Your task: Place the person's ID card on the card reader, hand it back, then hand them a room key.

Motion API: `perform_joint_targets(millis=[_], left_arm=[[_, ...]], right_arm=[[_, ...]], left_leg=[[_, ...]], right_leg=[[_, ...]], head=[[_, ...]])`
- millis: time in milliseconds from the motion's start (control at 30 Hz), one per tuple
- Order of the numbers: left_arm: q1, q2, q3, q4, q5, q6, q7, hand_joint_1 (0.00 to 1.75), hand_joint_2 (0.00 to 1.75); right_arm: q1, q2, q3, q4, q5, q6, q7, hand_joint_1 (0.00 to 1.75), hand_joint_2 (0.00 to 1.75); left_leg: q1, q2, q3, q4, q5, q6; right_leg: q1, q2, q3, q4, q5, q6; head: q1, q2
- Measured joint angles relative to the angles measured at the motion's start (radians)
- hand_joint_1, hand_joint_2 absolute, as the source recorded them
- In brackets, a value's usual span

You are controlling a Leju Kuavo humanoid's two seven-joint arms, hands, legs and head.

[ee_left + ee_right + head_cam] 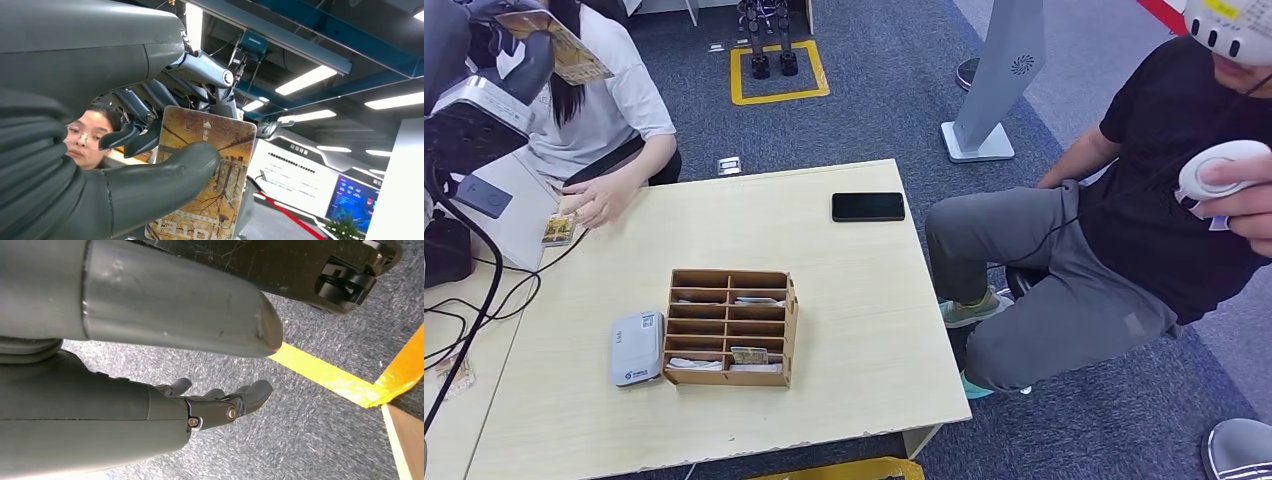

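So I had the left hand (pixel 150 165) pinching the card (pixel 210 180) up high by the seated person (pixel 614 110), looked like a hand-over step; next she'd need to take it. Right hand (pixel 220 405) hung loose, holding nothing.

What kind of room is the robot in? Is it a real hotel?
Probably a lab or showroom staged as a hotel desk, not a real hotel. The table holds a card reader and a wooden key rack, but yellow floor tape and a display wall suggest a demo space.
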Motion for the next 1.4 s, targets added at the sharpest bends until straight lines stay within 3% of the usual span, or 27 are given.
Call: perform_joint_targets(millis=[333,467,600,733,1067,1233,1400], left_arm=[[-0.032,-0.017,0.0,0.138,-0.147,0.12,0.048,1.75,1.75],[-0.063,-0.033,-0.001,0.25,-0.288,0.212,0.092,1.74,1.75],[-0.104,-0.054,-0.002,0.407,-0.398,0.297,0.115,1.75,1.75],[-0.113,-0.042,-0.002,0.501,-0.408,0.319,0.121,1.75,1.75],[-0.122,-0.024,-0.002,0.585,-0.419,0.323,0.137,1.75,1.75],[-0.128,0.051,-0.002,0.611,-0.438,0.333,0.143,1.75,1.75],[-0.139,0.103,0.0,0.668,-0.463,0.352,0.127,1.75,1.75]], right_arm=[[-0.001,0.0,0.0,0.0,0.017,0.01,0.003,0.0,0.0],[-0.004,0.0,0.001,0.0,0.023,0.014,0.012,0.0,0.0],[-0.004,0.0,-0.021,0.0,-0.052,-0.02,0.073,0.0,1.75],[0.013,-0.007,-0.078,-0.001,-0.103,-0.076,0.115,0.0,1.75],[0.022,-0.014,-0.114,-0.001,-0.086,-0.076,0.15,0.0,1.75],[0.022,-0.08,-0.138,-0.011,-0.135,-0.002,0.163,0.0,1.75],[0.039,-0.134,-0.192,-0.019,-0.18,-0.017,0.2,0.0,1.75]], left_leg=[[0.0,0.0,0.0,0.0,0.0,0.0],[0.0,0.0,0.0,0.0,0.0,0.0],[0.0,0.0,0.0,0.0,0.0,0.0],[0.0,0.002,0.0,0.0,0.0,0.0],[0.0,0.002,-0.001,0.0,0.0,0.0],[-0.001,0.009,0.001,0.0,0.0,0.0],[-0.001,0.005,-0.001,0.0,0.0,0.0]], right_leg=[[0.0,0.0,0.0,0.0,0.0,0.0],[0.0,0.0,0.0,0.0,0.0,0.0],[0.0,0.0,0.0,0.0,0.0,0.0],[0.0,0.003,-0.001,0.001,0.0,0.0],[0.0,0.002,-0.001,0.001,0.0,0.0],[-0.001,0.009,-0.002,0.001,0.001,-0.001],[-0.001,0.006,-0.003,0.001,0.0,0.0]], head=[[0.0,0.0],[0.0,0.0],[0.0,0.0],[0.0,0.0],[0.0,0.0],[-0.001,0.0],[-0.002,0.0]])
